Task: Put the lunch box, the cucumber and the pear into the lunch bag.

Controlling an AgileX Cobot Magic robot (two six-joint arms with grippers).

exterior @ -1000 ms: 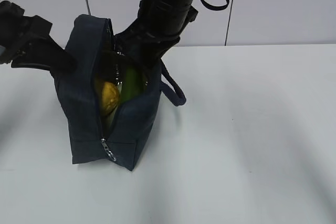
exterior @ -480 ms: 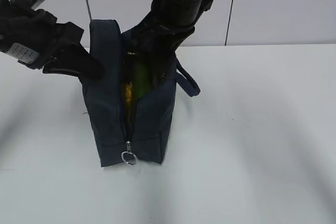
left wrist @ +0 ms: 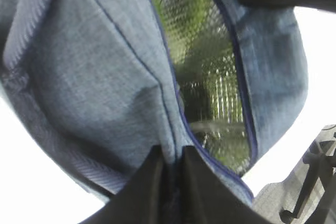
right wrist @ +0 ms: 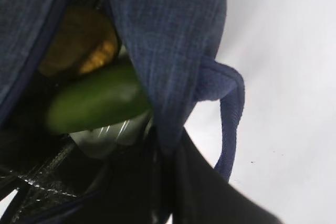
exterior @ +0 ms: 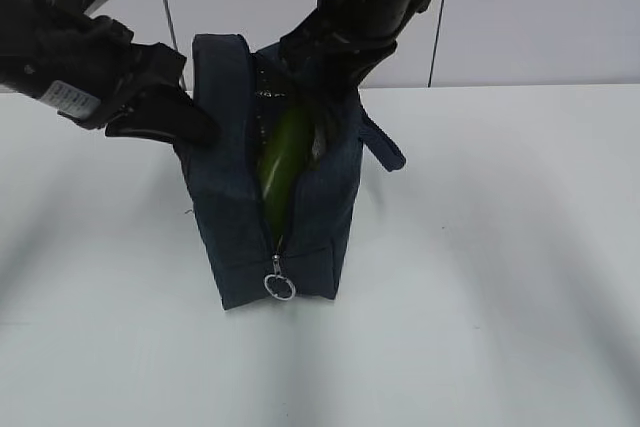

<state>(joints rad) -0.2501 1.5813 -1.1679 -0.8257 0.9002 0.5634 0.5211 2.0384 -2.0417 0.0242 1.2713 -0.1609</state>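
left gripper point(left wrist: 169, 174): clenched on a fold of the lunch bag point(left wrist: 100, 87), both fingers point(left wrist: 149, 182) pressed to the fabric at 6 o'clock of the left wrist view. in the exterior view this gripper point(exterior: 190, 127) holds the bag's left wall at 9 o'clock of the bag.

right gripper point(right wrist: 165, 174): clenched on the opposite edge of the lunch bag point(right wrist: 168, 40), beside the loop handle point(right wrist: 231, 114), which hangs at 3 o'clock of the right wrist view. in the exterior view the right gripper point(exterior: 325, 112) grips the bag's right wall near its top.

lunch bag point(exterior: 235, 217): upright on the white table point(exterior: 480, 247), mouth held apart between the two grippers. zip ring pull point(exterior: 279, 287) hangs at 6 o'clock of the bag's near end.

cucumber point(exterior: 283, 152): inside the opening, tilted, upper end toward 12 o'clock. right wrist view shows the cucumber point(right wrist: 97, 100) lying across the interior.

pear point(right wrist: 79, 43): inside the bag, at 11 o'clock of the cucumber, touching or just beside it; cannot tell which.

lunch box point(right wrist: 107, 137): pale part visible under the cucumber, inside the bag.
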